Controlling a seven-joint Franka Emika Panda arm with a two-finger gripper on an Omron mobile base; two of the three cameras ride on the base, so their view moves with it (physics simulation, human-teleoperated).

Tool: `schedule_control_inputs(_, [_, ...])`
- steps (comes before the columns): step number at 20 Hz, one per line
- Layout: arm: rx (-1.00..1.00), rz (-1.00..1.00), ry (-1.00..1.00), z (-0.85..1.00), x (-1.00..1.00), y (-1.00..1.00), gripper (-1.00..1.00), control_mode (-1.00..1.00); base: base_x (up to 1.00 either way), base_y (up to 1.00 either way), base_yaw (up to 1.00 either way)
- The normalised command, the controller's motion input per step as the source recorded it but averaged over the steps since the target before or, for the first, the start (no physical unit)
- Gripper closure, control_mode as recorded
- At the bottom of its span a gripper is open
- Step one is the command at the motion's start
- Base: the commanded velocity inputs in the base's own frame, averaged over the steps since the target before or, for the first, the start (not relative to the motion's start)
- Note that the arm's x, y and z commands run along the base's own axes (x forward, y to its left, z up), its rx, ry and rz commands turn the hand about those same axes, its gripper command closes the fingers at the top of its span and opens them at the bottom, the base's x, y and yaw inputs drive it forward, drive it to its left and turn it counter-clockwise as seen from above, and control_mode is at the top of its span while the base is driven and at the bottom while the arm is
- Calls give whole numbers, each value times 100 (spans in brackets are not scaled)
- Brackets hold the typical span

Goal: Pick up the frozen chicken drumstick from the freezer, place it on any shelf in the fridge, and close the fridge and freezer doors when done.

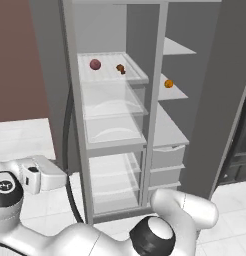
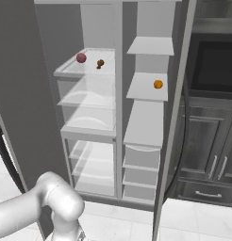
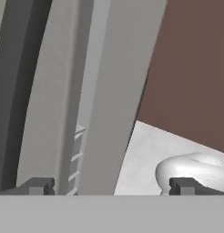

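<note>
The frozen chicken drumstick [image 1: 120, 68] lies on the top clear shelf [image 1: 137, 76] of the fridge [image 1: 115, 125], at 3 o'clock of the red ball [image 1: 95, 64] and apart from it; the claw [image 3: 111, 186] is low and well away, jaws spread wide and empty, looking along the fridge door [image 3: 111, 91] edge at the white floor [image 3: 145, 150]; the orange thing [image 1: 168, 83] sits on a grey shelf in the freezer [image 1: 170, 125] at 3 o'clock; both doors stand open, their tops cut off.
</note>
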Motion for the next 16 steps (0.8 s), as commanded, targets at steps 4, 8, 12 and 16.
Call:
schedule_control_inputs(4, [-2,29,-10,-47,29,-19,-100,-100,0,0,0])
schedule_control_inputs(8, [-1,35,-7,-36,23,-14,-100,-100,0,0,0])
schedule_control_inputs(12, [-1,21,0,-10,69,0,-100,-100,0,0,0])
schedule_control_inputs(16, [-5,5,0,0,70,15,-100,-100,0,0,0])
